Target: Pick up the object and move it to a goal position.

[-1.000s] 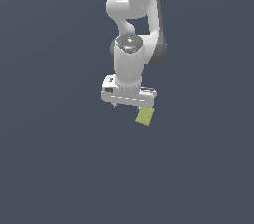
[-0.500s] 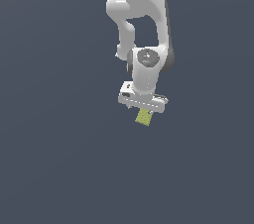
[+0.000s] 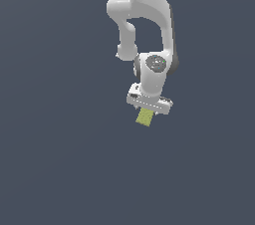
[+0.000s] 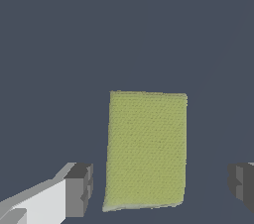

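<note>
- Slate-grey, flat, featureless ground [image 3: 55,169] takes up the whole exterior view's left; nothing lies on that side.
- Near the middle of the exterior view, the glossy white jointed robot arm [image 3: 144,15] comes down from the top edge, bends through a rounded elbow, then a wrist joint with a small dark cap.
- Below the wrist sits the white, wide-bodied gripper [image 3: 148,110], its crossbar tilted, lower on the exterior view's right.
- Small, flat, yellow-green rectangular block [image 3: 145,116] shows just under the crossbar, at the gripper's middle, sticking out below it. It is narrower than the gripper body.
- Whether the block touches the ground or hangs above it cannot be told from the exterior view.
- Wrist view, working across: one white finger with a dark grey pad [image 4: 79,190] stands beside the block's edge with a thin strip of ground showing between them.
- Block [image 4: 146,151] fills the centre of the wrist view, long side running away from the camera, face faintly textured like fine weave, corners slightly rounded.
- Second dark grey pad [image 4: 241,185] sits at the far edge of the wrist view, well apart from the block's other side.
- Jaws stand wide, block between them, off-centre toward the first pad; neither pad is seen touching it.
- Exterior view's right: bare slate-grey ground only.
</note>
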You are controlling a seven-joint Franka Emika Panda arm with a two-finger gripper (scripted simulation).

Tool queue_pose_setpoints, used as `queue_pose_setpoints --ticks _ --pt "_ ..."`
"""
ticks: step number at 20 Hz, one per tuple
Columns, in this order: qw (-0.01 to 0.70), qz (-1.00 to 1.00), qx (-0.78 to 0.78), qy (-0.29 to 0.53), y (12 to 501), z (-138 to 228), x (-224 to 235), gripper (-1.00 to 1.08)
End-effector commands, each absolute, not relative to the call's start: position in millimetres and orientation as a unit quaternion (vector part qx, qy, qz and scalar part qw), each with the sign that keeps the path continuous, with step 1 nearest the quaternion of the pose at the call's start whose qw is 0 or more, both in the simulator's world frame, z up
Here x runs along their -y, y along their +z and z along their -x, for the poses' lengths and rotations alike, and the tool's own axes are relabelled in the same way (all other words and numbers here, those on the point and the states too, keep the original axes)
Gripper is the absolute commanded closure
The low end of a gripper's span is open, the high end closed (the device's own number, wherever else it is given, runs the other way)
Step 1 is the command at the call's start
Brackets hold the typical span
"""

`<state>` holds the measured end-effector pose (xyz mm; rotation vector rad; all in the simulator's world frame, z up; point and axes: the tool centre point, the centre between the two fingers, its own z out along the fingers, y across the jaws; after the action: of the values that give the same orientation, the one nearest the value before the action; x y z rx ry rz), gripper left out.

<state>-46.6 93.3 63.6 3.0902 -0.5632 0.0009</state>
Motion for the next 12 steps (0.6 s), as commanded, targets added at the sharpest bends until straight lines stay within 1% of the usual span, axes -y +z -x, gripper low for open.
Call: queue_pose_setpoints --ticks 1,7,12 --pt "0.000 -0.983 0.184 0.000 60.6 48.6 -96.1 -0.92" --pt "0.000 -0.983 0.183 0.000 57.6 48.8 -96.3 -0.92" --pt "0.000 -0.983 0.184 0.000 39.5 49.6 -96.5 -0.92"
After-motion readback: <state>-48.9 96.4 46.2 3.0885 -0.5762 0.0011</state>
